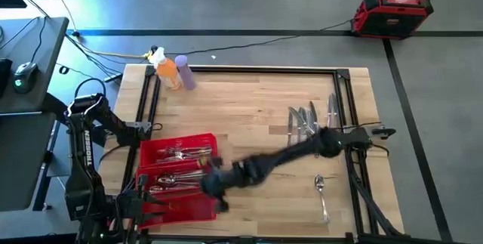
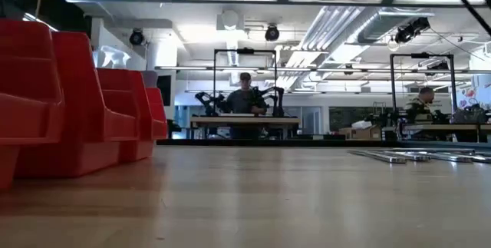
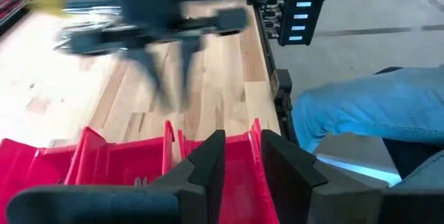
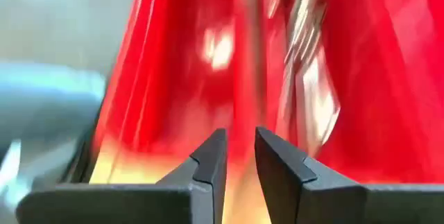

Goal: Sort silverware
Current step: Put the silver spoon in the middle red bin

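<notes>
"TROSSEN" reads down the left arm [image 1: 76, 144].

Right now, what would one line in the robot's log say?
right gripper: over red tray, fingers nearly shut, holding nothing visible | left gripper: waiting at tray's near edge | tray: silverware inside | table: spoon, more pieces loose

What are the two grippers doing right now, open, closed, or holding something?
Left gripper: nearly closed, empty, parked over the red tray.
Right gripper: nearly closed, nothing visible between the fingers, at the tray's edge.
</notes>
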Available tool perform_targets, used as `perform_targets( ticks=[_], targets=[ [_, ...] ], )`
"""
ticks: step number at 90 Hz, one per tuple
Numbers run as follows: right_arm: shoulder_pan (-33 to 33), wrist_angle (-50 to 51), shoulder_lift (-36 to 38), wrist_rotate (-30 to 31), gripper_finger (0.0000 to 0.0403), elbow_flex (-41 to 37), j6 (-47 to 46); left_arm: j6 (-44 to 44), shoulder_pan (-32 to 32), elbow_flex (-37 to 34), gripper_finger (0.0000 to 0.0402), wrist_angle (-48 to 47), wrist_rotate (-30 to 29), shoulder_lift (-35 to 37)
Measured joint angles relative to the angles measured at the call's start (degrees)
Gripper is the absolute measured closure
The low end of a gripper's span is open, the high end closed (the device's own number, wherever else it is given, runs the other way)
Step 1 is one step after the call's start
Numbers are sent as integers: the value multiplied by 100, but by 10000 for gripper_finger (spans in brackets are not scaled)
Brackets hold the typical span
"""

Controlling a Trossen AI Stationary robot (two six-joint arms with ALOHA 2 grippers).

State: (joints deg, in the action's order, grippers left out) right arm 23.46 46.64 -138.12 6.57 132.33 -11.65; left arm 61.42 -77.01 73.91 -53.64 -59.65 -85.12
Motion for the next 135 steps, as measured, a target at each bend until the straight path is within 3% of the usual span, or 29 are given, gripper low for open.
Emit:
perform_targets(
  ticks=[28, 44, 60, 66, 76, 88, 97, 112, 135],
  targets=[
    [1719, 4272, -55, 486, 345, -13, -3628, -3, 13, 0, 326, 56, -94, 2],
    [2288, 4331, 266, -18, 334, -460, -5279, -33, 51, 0, 326, 56, -202, 2],
    [2542, 4324, 1266, -367, 299, -2439, -6625, -73, 87, 0, 326, 58, -281, 4],
    [2626, 4159, 1830, -560, 282, -3366, -7158, -110, 98, 0, 326, 54, -300, 4],
    [2751, 3041, 2888, -800, 255, -4937, -8159, -111, 125, 0, 326, 57, -289, 4],
    [2873, 1391, 4065, -506, 230, -6516, -9398, -109, 125, 0, 326, 52, -240, 4],
    [2927, 601, 4503, -370, 225, -7391, -10003, -156, 125, 0, 326, 53, -267, 4],
    [2945, 90, 4438, -603, 238, -8027, -10158, -118, 125, 0, 326, 53, -282, 2],
    [2937, -241, 3944, -784, 282, -8067, -10036, -61, 125, 0, 326, 53, -265, 2]
  ],
)
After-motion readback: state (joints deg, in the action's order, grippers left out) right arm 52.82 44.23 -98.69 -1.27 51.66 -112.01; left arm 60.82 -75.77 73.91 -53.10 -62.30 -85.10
